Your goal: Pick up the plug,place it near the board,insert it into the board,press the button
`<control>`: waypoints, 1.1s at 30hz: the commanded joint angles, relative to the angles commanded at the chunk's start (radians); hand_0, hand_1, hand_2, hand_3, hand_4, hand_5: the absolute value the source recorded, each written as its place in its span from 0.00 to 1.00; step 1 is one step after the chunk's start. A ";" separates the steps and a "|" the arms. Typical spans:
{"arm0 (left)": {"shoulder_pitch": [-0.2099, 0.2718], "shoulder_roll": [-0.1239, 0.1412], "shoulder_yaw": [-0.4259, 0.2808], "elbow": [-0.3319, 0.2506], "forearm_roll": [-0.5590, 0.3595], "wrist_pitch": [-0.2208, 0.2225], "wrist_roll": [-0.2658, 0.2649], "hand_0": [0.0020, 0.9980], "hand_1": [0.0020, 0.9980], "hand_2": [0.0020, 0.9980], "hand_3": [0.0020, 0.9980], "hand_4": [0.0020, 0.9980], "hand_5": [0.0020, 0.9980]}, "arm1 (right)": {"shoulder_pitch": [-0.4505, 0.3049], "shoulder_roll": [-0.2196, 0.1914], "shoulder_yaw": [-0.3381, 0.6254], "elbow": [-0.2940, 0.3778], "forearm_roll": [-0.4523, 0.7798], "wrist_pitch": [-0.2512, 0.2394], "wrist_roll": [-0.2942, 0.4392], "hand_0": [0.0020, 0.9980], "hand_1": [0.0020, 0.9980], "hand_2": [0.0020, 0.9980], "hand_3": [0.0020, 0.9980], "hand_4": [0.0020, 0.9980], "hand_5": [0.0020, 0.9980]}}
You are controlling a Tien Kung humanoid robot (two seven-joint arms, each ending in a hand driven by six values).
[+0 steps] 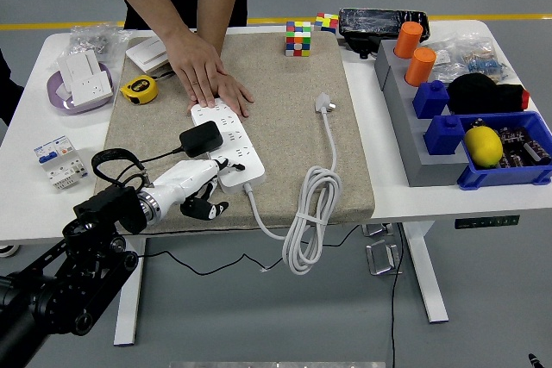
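Left hand at the near end of the board, a person holding the far end.

The left hand (191, 185) reaches in from the lower left, its black fingers (211, 180) loosely curled against the near end of the white board (228, 146), gripping nothing. The black plug (200, 139) sits on the board's left edge just above them. A person's hand (209, 75) presses flat on the board's far end. Right of it, a white cord (312, 204) coils on the tan mat (285, 92), over the bench (379, 152).

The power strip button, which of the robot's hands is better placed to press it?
Left. The left hand is already at the near end of the power strip, beside the black plug; no right hand is in view.
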 joint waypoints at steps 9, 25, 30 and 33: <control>0.050 -0.035 -0.078 -0.185 0.000 0.006 0.018 0.14 0.04 0.15 0.60 0.66 0.00 | -0.001 0.001 0.001 0.000 -0.002 0.000 -0.001 0.79 0.73 0.73 0.76 1.00 1.00; 0.022 -0.049 -0.188 -0.285 -0.435 0.026 0.118 0.69 0.78 0.72 0.66 0.80 0.17 | -0.003 0.001 -0.007 0.001 0.001 -0.001 -0.001 0.79 0.73 0.73 0.76 1.00 1.00; 0.011 -0.056 -0.222 -0.260 -0.650 -0.019 0.183 0.94 0.98 0.98 0.94 1.00 0.36 | -0.005 0.002 -0.011 0.001 0.003 -0.001 -0.001 0.79 0.73 0.73 0.76 1.00 1.00; 0.002 -0.058 -0.241 -0.229 -0.773 -0.032 0.213 0.94 0.98 0.98 0.94 1.00 0.36 | -0.004 0.001 -0.011 0.002 0.002 -0.001 -0.001 0.79 0.73 0.73 0.76 1.00 1.00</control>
